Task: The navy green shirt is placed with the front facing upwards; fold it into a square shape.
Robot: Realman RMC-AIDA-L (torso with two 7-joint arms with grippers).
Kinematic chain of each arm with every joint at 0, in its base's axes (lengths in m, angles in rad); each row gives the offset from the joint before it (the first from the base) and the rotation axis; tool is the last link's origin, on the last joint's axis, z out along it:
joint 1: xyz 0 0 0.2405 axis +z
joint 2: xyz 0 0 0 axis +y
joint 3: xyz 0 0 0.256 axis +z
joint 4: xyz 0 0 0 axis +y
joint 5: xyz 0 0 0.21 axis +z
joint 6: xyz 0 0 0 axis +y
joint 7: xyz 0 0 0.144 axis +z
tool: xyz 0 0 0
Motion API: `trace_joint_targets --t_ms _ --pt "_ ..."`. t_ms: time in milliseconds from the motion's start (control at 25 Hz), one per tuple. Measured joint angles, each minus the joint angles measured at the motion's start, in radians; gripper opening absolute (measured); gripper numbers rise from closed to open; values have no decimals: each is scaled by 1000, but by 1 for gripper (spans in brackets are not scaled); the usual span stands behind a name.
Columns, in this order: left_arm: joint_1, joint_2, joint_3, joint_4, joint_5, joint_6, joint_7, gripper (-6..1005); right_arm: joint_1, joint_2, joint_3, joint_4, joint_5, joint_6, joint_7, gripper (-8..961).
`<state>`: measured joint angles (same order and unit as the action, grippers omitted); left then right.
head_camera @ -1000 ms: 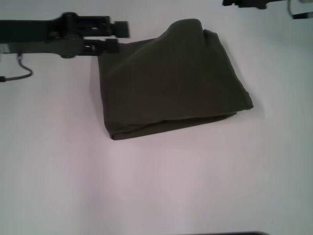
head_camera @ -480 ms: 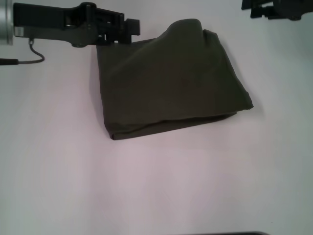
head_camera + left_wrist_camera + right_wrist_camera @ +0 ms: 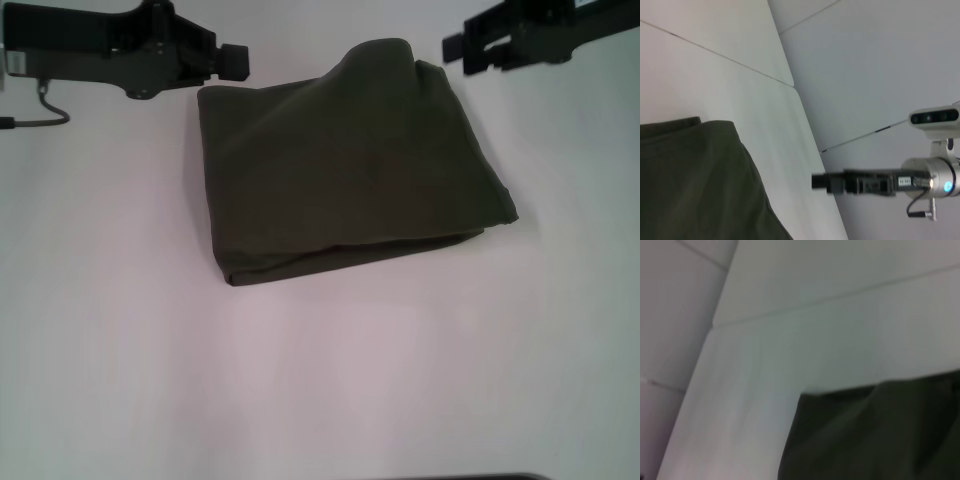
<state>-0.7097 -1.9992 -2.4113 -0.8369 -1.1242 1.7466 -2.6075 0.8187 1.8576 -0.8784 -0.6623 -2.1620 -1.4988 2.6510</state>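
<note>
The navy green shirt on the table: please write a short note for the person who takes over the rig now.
Left gripper: beside the far left corner of the navy green shirt, holding nothing.
Right gripper: beside the far right corner, apart from the cloth.
The shirt lies folded in a roughly square packet on the white table.
Done: the folds.
Left: a raised hump at the far edge may need flattening.

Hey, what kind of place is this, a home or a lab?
Probably a lab test bench: a bare white table, plain panelled walls, and only a folded navy green shirt between the left gripper and right gripper.
</note>
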Motion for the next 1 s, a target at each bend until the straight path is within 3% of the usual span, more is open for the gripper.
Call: trace_joint_targets --t_ms 200,440,720,1000 --pt "11 19 -5 8 -5 -4 -6 -3 26 2 6 -10 -44 -139 22 424" --pt "14 39 -22 42 -7 -11 -3 0 29 0 4 -5 -58 -261 25 425" --pt "26 35 -31 42 -8 -16 2 2 11 46 -7 37 -225 -186 17 424" --pt "25 24 -30 42 -5 -17 8 1 10 64 -10 96 -238 -54 13 425"
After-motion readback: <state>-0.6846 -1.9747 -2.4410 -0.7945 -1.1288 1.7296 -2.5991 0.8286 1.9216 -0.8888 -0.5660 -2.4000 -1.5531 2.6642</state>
